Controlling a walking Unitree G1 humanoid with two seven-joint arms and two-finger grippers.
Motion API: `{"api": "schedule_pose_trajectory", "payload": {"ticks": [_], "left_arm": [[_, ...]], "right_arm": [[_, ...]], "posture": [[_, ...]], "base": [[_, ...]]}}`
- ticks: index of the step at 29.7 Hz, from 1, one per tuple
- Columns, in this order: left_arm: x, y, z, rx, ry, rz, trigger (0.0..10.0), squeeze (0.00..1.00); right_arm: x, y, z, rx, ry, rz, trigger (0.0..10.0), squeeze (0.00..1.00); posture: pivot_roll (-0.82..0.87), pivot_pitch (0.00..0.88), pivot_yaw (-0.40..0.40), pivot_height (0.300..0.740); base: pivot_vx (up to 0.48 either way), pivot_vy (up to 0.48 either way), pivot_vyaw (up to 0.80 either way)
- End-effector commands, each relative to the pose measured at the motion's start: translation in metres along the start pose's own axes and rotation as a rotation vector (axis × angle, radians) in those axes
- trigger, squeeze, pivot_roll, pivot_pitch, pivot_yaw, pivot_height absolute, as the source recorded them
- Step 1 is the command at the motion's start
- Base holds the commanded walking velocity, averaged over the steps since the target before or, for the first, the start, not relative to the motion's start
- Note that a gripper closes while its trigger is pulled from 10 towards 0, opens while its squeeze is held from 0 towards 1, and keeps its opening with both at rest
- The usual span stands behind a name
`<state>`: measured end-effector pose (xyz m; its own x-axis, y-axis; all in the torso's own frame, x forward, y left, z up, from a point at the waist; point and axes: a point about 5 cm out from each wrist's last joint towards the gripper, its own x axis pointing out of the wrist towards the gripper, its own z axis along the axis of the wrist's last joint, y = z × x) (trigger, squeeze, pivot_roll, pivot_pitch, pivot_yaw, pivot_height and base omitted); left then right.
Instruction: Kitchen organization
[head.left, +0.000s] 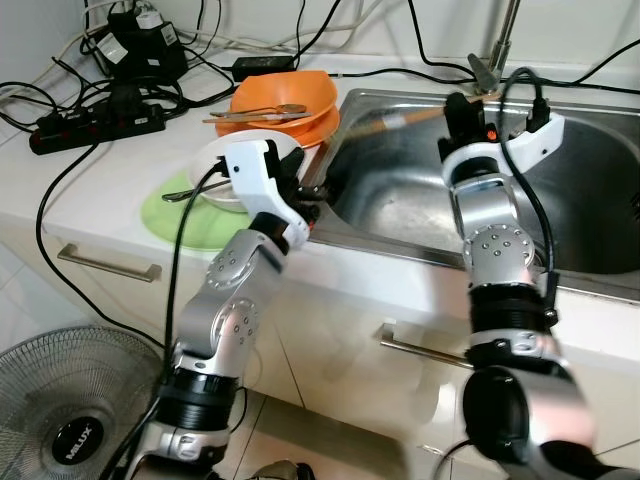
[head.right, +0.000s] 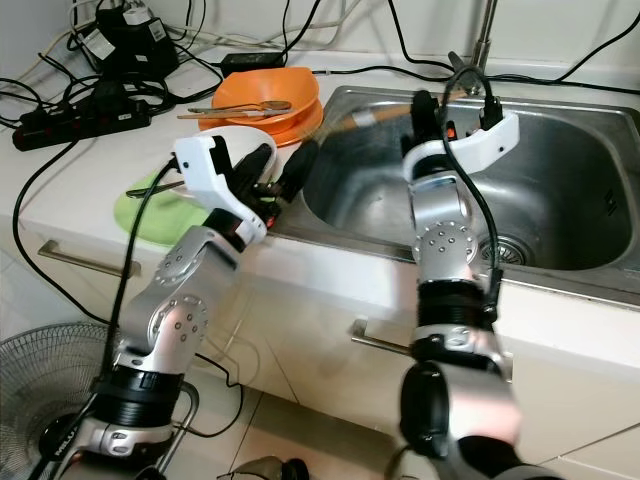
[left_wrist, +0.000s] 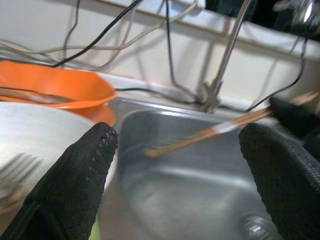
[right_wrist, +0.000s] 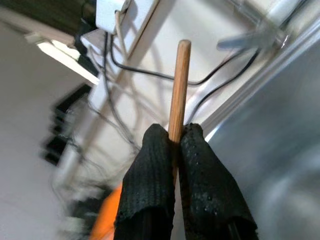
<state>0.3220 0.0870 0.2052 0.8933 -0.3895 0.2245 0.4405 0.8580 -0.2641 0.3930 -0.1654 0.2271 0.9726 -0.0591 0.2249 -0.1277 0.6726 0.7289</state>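
While right gripper clamps chopstick over sink, upper centre, transfer step underway; next: carry to bowls. Left gripper wide open, empty.

I am seeing open room across the sink basin. A long wooden stick is crossing its back-left corner, pinched at its upper end by my right gripper, barring passage there. The faucet and loose cables are crowding the back rim. On the counter to the left, stacked orange bowls, a white bowl and a power strip are blocking approach. My left gripper, fingers spread, is facing the basin unobstructed.
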Motion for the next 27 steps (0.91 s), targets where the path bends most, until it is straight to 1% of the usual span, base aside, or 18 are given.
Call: {"api": "schedule_pose_trajectory", "payload": {"ticks": [1,2,3,7,10,13,14,15,16,17,18,20,21,23,24,25,26,27], "left_arm": [[-0.001,-0.002,-0.001,0.034,-0.003,-0.009,10.0,1.00],[-0.002,-0.003,-0.002,0.034,0.002,-0.013,10.0,1.00],[-0.002,-0.004,-0.003,0.032,0.005,-0.017,10.0,1.00],[-0.001,-0.008,-0.003,0.043,0.001,-0.030,10.0,1.00],[-0.002,-0.008,-0.003,0.053,0.005,-0.031,10.0,1.00],[-0.004,-0.009,-0.007,0.104,0.046,-0.063,10.0,1.00],[-0.004,-0.010,-0.008,0.118,0.067,-0.080,10.0,1.00],[-0.005,-0.011,-0.010,0.117,0.095,-0.112,10.0,1.00],[-0.005,-0.011,-0.010,0.117,0.095,-0.112,10.0,1.00],[-0.006,-0.010,-0.013,0.121,0.151,-0.143,10.0,1.00],[-0.007,-0.010,-0.015,0.134,0.175,-0.158,10.0,1.00],[-0.009,-0.010,-0.016,0.147,0.201,-0.178,10.0,1.00],[-0.009,-0.010,-0.017,0.148,0.208,-0.183,10.0,1.00],[-0.009,-0.007,-0.015,0.145,0.212,-0.172,10.0,1.00],[-0.009,-0.007,-0.015,0.145,0.212,-0.172,10.0,1.00],[-0.009,-0.003,-0.016,0.167,0.241,-0.165,10.0,1.00],[-0.009,-0.003,-0.016,0.167,0.241,-0.165,10.0,1.00],[-0.010,-0.002,-0.018,0.168,0.276,-0.180,10.0,1.00]], "right_arm": [[0.003,0.011,-0.005,-0.115,0.010,0.048,0.0,0.00],[0.003,0.010,-0.003,-0.166,-0.006,0.053,0.0,0.00],[0.004,0.008,-0.001,-0.196,-0.016,0.050,0.0,0.00],[0.007,0.005,0.002,-0.229,-0.038,0.041,0.0,0.00],[0.006,0.004,-0.002,-0.276,-0.030,0.046,0.0,0.00],[0.005,0.001,-0.009,-0.361,-0.013,0.049,0.0,0.00],[0.004,0.000,-0.011,-0.402,-0.002,0.053,0.0,0.00],[0.003,-0.001,-0.015,-0.492,0.021,0.074,0.0,0.00],[0.003,-0.001,-0.015,-0.492,0.021,0.074,0.0,0.00],[0.003,-0.002,-0.020,-0.592,0.060,0.111,0.0,0.00],[0.003,-0.003,-0.022,-0.655,0.078,0.130,0.0,0.00],[0.002,-0.003,-0.025,-0.745,0.100,0.158,0.0,0.00],[0.002,-0.003,-0.026,-0.774,0.106,0.168,0.0,0.00],[0.003,-0.002,-0.029,-0.856,0.126,0.214,0.0,0.00],[0.003,-0.002,-0.029,-0.856,0.126,0.214,0.0,0.00],[0.003,-0.002,-0.033,-0.944,0.173,0.264,0.0,0.00],[0.003,-0.002,-0.033,-0.944,0.173,0.264,0.0,0.00],[0.004,-0.002,-0.035,-1.001,0.206,0.305,0.0,0.00]], "posture": [[-0.04,0.057,0.120,0.740],[-0.04,0.057,0.119,0.740],[-0.04,0.058,0.119,0.740],[-0.04,0.059,0.116,0.740],[-0.03,0.060,0.117,0.740],[-0.03,0.062,0.118,0.740],[-0.03,0.063,0.118,0.740],[-0.02,0.065,0.119,0.740],[-0.02,0.065,0.119,0.740],[-0.02,0.067,0.121,0.740],[-0.02,0.067,0.123,0.740],[-0.02,0.071,0.126,0.740],[-0.02,0.071,0.126,0.740],[-0.01,0.073,0.126,0.740],[-0.01,0.073,0.126,0.740],[0.00,0.076,0.127,0.740],[0.00,0.076,0.127,0.740],[0.01,0.078,0.125,0.740]], "base": [[0.000,0.000,0.00],[0.000,0.000,0.00],[0.000,0.000,0.00],[0.000,0.000,0.00],[0.000,0.000,0.00],[0.000,0.000,0.00],[0.000,0.000,0.00],[0.000,0.000,0.00],[0.000,0.000,0.00],[0.000,0.000,0.00],[0.000,0.000,0.00],[0.000,0.000,0.00],[0.000,0.000,0.00],[0.000,0.000,0.00],[0.000,0.000,0.00],[0.000,0.000,0.00],[0.000,0.000,0.00],[0.000,0.000,0.00]]}}
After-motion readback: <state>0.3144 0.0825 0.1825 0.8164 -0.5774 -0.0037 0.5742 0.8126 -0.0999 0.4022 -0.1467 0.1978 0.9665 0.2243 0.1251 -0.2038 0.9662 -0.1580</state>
